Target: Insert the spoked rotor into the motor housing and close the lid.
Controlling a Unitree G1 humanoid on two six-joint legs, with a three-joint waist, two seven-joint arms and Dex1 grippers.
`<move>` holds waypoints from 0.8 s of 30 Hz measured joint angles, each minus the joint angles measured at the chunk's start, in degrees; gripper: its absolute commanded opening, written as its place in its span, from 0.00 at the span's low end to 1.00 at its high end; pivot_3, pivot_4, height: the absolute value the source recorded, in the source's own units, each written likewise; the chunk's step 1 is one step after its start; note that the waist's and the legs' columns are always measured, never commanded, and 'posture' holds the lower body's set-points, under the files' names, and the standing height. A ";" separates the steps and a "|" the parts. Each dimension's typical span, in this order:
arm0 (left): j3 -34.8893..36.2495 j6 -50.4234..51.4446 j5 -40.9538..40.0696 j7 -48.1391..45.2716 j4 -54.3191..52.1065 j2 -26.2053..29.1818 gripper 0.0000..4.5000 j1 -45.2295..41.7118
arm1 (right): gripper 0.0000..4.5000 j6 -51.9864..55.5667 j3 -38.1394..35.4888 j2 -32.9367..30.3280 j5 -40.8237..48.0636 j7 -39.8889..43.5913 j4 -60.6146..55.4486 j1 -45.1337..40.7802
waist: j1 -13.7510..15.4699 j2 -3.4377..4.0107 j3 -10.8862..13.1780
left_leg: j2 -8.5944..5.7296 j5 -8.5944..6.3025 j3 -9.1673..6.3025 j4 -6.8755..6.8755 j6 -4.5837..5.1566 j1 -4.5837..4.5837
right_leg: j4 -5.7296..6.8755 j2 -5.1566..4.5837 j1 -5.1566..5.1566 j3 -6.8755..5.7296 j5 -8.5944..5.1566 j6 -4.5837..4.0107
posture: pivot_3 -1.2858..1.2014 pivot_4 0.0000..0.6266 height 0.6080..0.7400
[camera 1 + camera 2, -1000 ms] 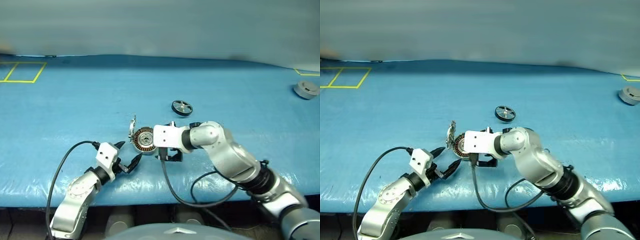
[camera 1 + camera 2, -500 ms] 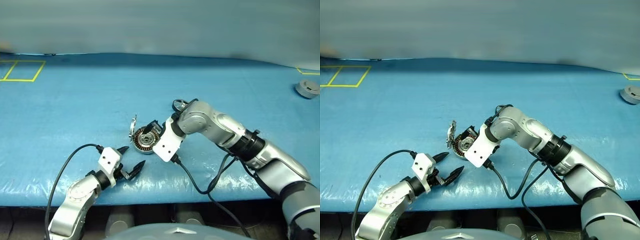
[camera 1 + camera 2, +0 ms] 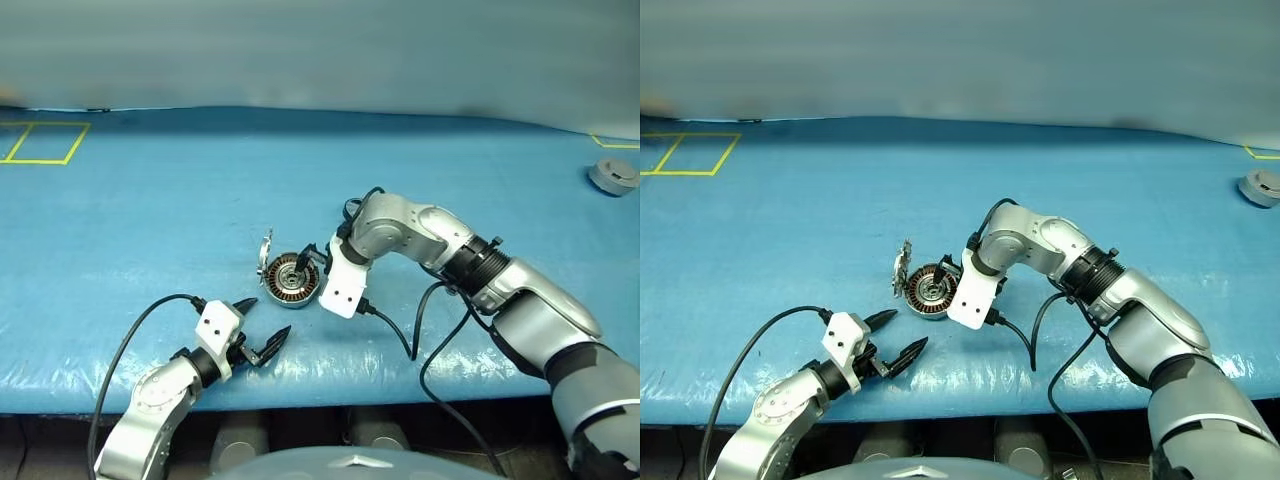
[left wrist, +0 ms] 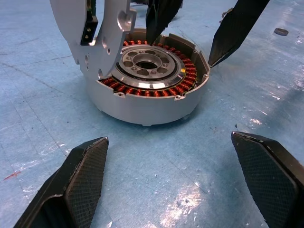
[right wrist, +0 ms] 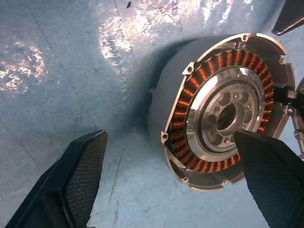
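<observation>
Nearest, the left tool point(image 3: 262, 338) hangs spread before the motor housing point(image 3: 291, 280). The right tool point(image 5: 180, 175), also spread, straddles its copper windings on the blue surface point(image 3: 150, 220). Its thin lid point(image 3: 265, 257) stands upright; the right arm hides the spoked rotor beyond.

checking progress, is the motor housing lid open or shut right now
Open. The lid stands up on edge beside the motor housing, whose copper windings lie bare.
</observation>
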 measured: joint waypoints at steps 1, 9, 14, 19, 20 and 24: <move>0.00 -0.11 0.00 0.08 0.00 -0.01 1.00 0.06 | 0.99 -0.66 0.00 0.05 -0.33 -0.04 0.59 0.00 | 0.00 0.00 0.00 | 0.00 0.00 0.00 0.00 0.00 0.00 | 0.00 0.00 0.00 0.00 0.00 0.00 | 0.52 0.24 1.00; -0.06 -0.22 0.00 0.51 0.00 -0.41 1.00 0.57 | 0.99 -2.18 -0.02 1.68 -2.59 -1.31 2.64 0.02 | -0.06 0.01 0.00 | 0.00 0.01 0.00 0.03 0.00 0.08 | 0.09 0.00 0.05 0.02 -0.01 -0.02 | 0.52 0.24 1.00; -0.07 -0.30 0.00 0.93 0.00 -0.67 1.00 0.59 | 0.99 -2.80 -0.03 2.60 -3.30 -1.34 2.64 0.03 | -0.05 0.01 0.00 | 0.00 0.01 0.00 0.07 0.00 0.08 | 0.11 0.00 0.07 0.02 0.00 -0.01 | 0.52 0.24 1.00; -0.07 -0.32 0.00 1.26 0.00 -0.72 1.00 0.61 | 0.91 -2.71 -0.07 2.98 -3.37 -1.06 2.62 0.14 | -0.06 0.01 -0.01 | 0.00 0.01 0.00 0.08 0.00 0.10 | 0.15 0.00 0.08 0.02 0.00 -0.01 | 0.52 0.24 1.00; -0.07 -0.32 0.00 1.28 0.00 -0.76 1.00 0.61 | 0.86 -2.70 -0.06 3.12 -3.41 -1.02 2.66 0.23 | -0.06 0.01 -0.01 | 0.00 0.01 0.00 0.08 0.00 0.11 | 0.15 0.00 0.08 0.02 0.00 -0.01 | 0.52 0.24 1.00; -0.08 -0.33 -0.01 1.29 0.00 -0.95 1.00 0.53 | 0.56 -1.96 -0.34 4.10 -3.47 -1.95 3.66 0.42 | -0.05 0.01 -0.02 | 0.00 0.01 0.02 0.09 0.00 0.13 | 0.16 0.00 0.11 0.02 0.00 -0.01 | 0.52 0.24 1.00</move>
